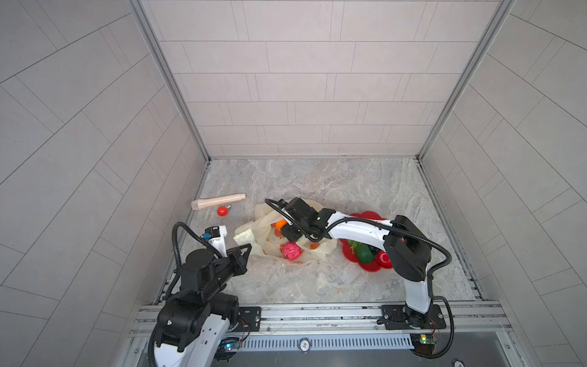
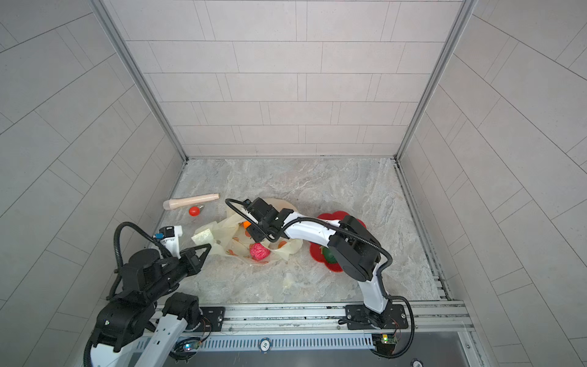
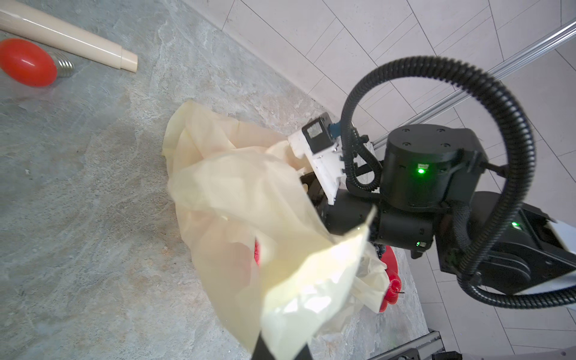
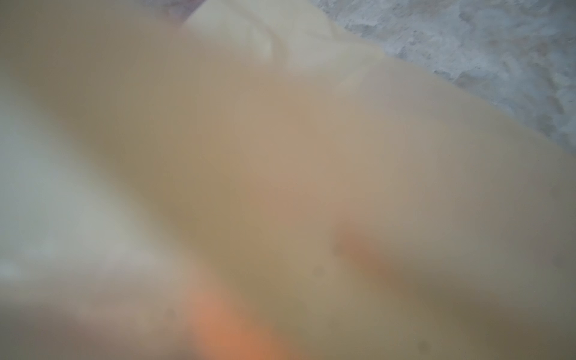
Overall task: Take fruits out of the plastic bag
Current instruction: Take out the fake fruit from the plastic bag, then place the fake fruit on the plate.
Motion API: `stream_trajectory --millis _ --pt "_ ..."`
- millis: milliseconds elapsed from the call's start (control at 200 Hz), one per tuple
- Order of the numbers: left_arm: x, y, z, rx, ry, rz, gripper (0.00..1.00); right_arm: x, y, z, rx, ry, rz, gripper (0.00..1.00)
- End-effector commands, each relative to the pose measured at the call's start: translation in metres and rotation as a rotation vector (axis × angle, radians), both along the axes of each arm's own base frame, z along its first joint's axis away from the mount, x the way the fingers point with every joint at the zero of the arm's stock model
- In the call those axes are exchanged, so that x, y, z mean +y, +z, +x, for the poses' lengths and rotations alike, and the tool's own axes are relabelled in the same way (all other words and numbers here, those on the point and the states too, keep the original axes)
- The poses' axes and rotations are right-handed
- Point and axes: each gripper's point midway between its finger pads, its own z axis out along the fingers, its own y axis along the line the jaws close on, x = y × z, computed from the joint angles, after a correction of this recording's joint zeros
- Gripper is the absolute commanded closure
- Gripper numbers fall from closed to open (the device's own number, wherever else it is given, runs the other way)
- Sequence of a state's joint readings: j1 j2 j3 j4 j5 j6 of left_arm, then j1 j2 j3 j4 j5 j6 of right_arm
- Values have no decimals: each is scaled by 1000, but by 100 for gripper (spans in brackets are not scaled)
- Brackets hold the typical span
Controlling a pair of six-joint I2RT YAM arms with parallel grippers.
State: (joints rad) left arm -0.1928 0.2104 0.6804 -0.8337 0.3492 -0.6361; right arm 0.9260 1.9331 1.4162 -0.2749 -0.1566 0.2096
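The pale-yellow plastic bag lies crumpled mid-table. My left gripper is shut on the bag's near edge and holds it up. My right gripper reaches into the bag's mouth beside an orange. Its fingers are hidden, and bag film blurs the right wrist view. A pink wrinkly fruit lies in the bag. On the red plate sit a green oval fruit and a red round fruit, partly behind the right arm.
A beige tube and a small red bulb with a metal tip lie at the back left near the wall. Tiled walls close in three sides. A metal rail runs along the front edge.
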Motion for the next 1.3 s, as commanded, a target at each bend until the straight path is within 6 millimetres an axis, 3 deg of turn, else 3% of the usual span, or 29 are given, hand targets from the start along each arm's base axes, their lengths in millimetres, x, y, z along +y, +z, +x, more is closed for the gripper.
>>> stream_trajectory --millis 0,295,625,1101,1296 --pt "4 10 1 -46 24 -1 98 -1 10 -36 30 144 4 51" --pt "5 10 0 -49 31 -2 98 -1 31 -71 45 227 49 50" --pt "3 9 -1 -49 16 -6 98 -25 90 -56 -79 74 50 51" --pt "2 9 -3 -57 12 -13 98 -31 149 -88 1 117 218 51" --pt "2 8 -4 -58 12 -14 98 -26 177 -97 45 137 414 51"
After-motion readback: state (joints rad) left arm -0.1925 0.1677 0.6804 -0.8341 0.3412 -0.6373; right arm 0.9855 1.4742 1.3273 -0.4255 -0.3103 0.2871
